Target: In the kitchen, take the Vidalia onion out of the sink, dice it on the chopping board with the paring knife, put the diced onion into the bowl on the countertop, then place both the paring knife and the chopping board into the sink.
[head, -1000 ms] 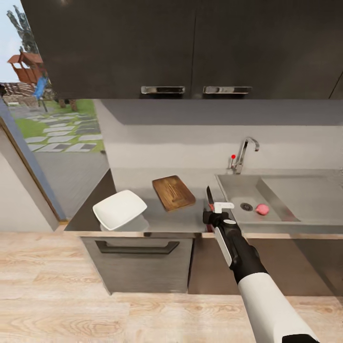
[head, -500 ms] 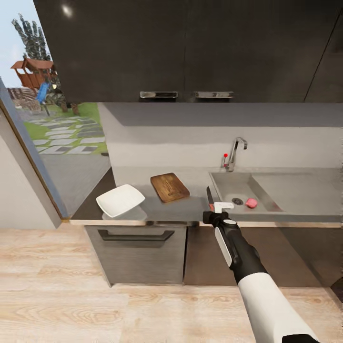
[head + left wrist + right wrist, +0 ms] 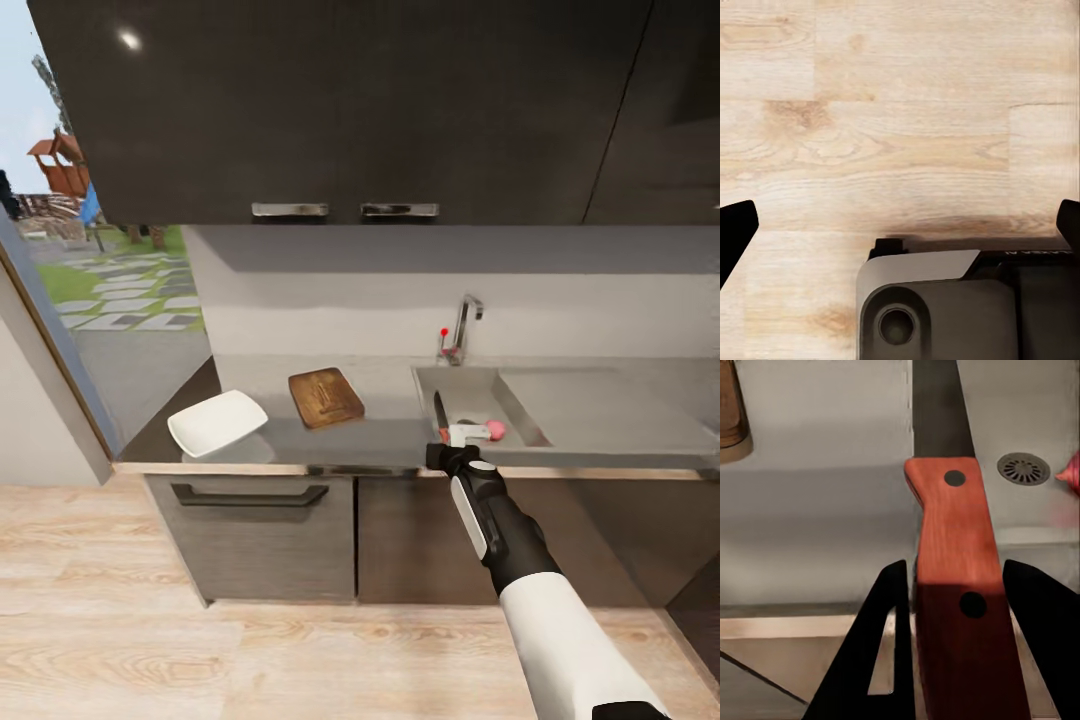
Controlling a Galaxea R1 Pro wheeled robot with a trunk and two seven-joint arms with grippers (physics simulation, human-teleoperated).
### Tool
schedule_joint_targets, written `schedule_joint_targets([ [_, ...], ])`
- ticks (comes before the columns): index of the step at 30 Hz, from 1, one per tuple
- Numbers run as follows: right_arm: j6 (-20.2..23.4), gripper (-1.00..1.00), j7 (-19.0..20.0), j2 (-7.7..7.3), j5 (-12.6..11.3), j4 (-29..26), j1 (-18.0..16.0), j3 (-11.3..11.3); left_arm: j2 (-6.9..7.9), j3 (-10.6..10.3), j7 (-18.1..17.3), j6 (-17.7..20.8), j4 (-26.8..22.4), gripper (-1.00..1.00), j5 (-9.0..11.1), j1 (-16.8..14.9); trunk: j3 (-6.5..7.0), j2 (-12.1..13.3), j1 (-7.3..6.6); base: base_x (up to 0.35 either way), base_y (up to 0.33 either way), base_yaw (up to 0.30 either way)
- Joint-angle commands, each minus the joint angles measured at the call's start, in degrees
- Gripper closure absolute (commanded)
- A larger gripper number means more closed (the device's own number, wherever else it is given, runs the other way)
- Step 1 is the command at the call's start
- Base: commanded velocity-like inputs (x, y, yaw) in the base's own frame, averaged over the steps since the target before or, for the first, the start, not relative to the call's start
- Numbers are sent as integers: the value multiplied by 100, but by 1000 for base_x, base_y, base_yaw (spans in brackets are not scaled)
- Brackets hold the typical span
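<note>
Backing off from the long grey countertop (image 3: 390,440), the view has widened while the right gripper (image 3: 952,622) stays clamped on the red-handled paring knife (image 3: 949,555), pink onion (image 3: 494,430) undiced in the matte grey sink (image 3: 520,425).

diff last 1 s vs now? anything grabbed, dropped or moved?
The whole robot moved, carrying the knife along: the whole view backs away from the countertop, so everything on it looks smaller and more floor shows. Nothing was grabbed or let go. The right gripper stays shut on the paring knife. The bowl, chopping board and onion in the sink keep their places.
</note>
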Motion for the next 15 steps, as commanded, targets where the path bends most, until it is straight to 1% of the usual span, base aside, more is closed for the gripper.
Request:
schedule_joint_targets([
  [1, 32, 100, -24, -1, 1, -7, -3, 8, 0, -2, 1, -13, -3, -100, 1, -1, 2, -5, 1, 0, -307, 0],
  [12, 32, 100, -24, -1, -6, -7, -3, 8, 2, -2, -1, -16, -7, -100, 1, -1, 87, -5, 1, 0, -304, 0],
  [15, 32, 100, -25, -1, -4, -7, -3, 8, 2, -1, 0, -66, -6, -100, 4, -1, 90, -5, 1, 0, -131, 0],
])
